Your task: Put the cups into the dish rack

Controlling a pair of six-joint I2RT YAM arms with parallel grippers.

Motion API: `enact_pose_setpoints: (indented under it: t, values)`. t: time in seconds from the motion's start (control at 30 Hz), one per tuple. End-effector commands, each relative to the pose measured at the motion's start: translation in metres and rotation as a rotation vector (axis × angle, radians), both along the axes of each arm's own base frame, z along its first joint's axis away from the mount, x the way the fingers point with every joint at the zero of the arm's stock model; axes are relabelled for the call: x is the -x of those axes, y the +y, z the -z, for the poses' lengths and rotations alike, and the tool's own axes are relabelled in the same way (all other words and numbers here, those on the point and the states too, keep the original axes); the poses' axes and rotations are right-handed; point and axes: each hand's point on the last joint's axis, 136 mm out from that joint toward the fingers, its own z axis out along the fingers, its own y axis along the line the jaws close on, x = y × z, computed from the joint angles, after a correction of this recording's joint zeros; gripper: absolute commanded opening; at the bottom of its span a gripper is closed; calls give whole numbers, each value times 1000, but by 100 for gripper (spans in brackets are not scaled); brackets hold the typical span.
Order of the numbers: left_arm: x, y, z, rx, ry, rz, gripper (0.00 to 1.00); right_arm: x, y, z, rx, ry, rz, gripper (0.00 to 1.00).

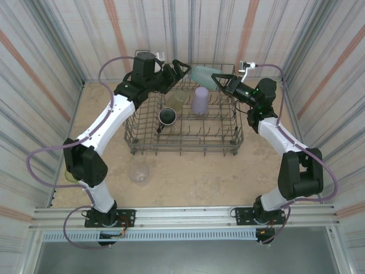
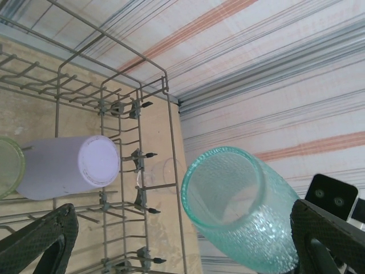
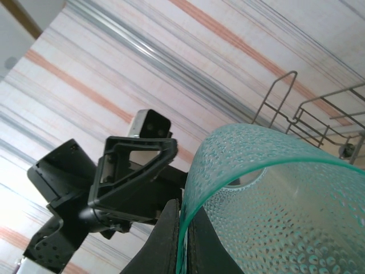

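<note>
1. The right pincer (image 1: 220,80) is closed on the rim of the teal cup (image 1: 202,74). One finger is inside the cup and one is outside.
2. The teal cup is up in the air, over the far edge of the dish rack (image 1: 185,140). It is tipped on its side.
3. The cup's bottom points at the left pincer (image 1: 182,69), which is close by.
4. The left pincer is wide open and holds nothing. In its wrist view its fingers (image 2: 40,240) are on each side of the teal cup (image 2: 239,211) and do not touch it.
5. Three cups are in the dish rack. The lavender cup (image 1: 201,100) stands with its flat bottom up. The olive-yellow cup (image 1: 177,100) is just beside it, and the dark mug (image 1: 167,117) is nearer the arms.
6. A clear cup (image 1: 138,171) stands on the surface (image 1: 188,171) in front of the rack.
7. A green cup (image 1: 71,175) is at the left edge of the surface, partly hidden by the left arm.
</note>
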Motion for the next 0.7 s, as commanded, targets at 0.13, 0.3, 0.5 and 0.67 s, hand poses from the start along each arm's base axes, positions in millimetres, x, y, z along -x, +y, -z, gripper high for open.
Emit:
enact_pose_setpoints:
  t: [0.13,0.3,0.5,0.67]
  values:
    - [0,-21,0,129,55,54,99,7,11,-10,-16,-61,-37,0]
    - [-1,-25,-2,169,75,62,99,8,12,-15,-19,-70,-40,0]
    - [-4,-28,0,206,92,64,99,12,20,-18,-23,-88,-61,0]
    - [-1,-31,0,238,118,74,99,16,26,-21,-39,-121,-70,0]
